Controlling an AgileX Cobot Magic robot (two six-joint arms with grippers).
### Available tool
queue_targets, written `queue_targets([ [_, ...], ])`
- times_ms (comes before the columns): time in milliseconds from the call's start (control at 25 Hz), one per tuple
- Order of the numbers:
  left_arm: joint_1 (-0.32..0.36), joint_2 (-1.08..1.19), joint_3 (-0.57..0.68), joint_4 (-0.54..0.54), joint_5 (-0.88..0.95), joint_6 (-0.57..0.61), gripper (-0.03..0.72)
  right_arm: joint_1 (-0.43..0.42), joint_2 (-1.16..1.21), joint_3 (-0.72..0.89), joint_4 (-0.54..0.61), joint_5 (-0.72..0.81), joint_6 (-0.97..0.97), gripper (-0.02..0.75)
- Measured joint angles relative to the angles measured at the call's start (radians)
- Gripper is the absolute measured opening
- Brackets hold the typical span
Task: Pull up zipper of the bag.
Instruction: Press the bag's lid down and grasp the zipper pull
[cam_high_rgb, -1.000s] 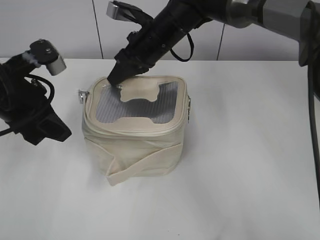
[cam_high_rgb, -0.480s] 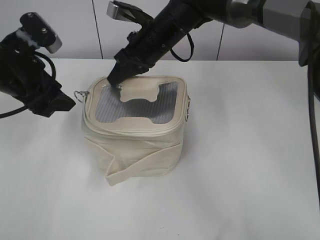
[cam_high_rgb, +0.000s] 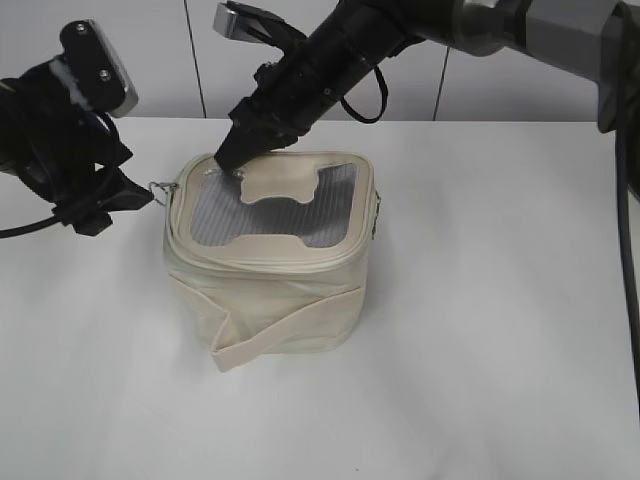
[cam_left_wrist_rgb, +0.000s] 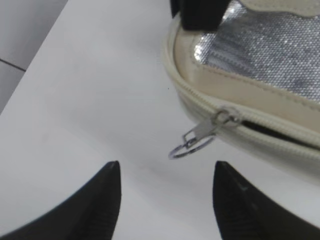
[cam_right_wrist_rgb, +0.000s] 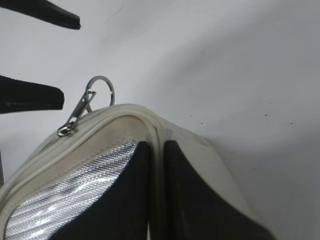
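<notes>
Bag (cam_high_rgb: 268, 262), mid-table: soft, light. Right tool (cam_high_rgb: 232, 156) clenched, pinning lid. Left tool (cam_left_wrist_rgb: 165, 182) released; grasp zipper (cam_left_wrist_rgb: 226, 119) ring pull (cam_left_wrist_rgb: 186, 149).

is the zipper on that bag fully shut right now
No, not fully. Beside the slider, the left wrist view shows a dark gap in the zipper of the bag.

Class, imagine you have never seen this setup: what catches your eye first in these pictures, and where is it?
First, the cream bag at the table's middle, its grey mesh top pinned at the far-left corner by the right end effector, fingers nearly together. Next, the silver ring pull on the zipper at the bag's left corner, hanging free. The open left end effector sits just short of it, not touching.
</notes>
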Motion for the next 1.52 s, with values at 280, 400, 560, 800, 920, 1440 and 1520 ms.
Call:
queue_targets([
  [280, -0.066, 0.055, 0.000, 0.018, -0.046, 0.061, 0.442, 0.000, 0.000, 0.000, 0.000, 0.000, 0.000, 0.054],
  [400, -0.067, 0.073, 0.000, 0.022, -0.081, 0.062, 0.426, 0.000, 0.000, 0.000, 0.000, 0.000, 0.000, 0.054],
  [560, -0.071, 0.091, 0.000, 0.022, -0.114, 0.062, 0.231, 0.000, 0.000, 0.000, 0.000, 0.000, -0.001, 0.054],
  [800, -0.073, 0.094, 0.000, 0.031, -0.061, 0.061, -0.001, 0.000, -0.001, 0.000, 0.000, 0.001, -0.001, 0.054],
  [920, -0.067, 0.066, 0.000, 0.043, 0.024, 0.008, -0.006, 0.000, -0.001, 0.000, 0.000, 0.006, -0.001, 0.054],
  [1440, -0.059, -0.106, -0.001, 0.106, 0.287, -0.245, -0.008, 0.010, -0.003, 0.000, 0.022, 0.031, 0.021, 0.053],
  [1520, -0.062, -0.109, -0.003, 0.099, 0.333, -0.258, -0.008, 0.009, -0.003, 0.000, 0.017, 0.021, 0.032, 0.052],
])
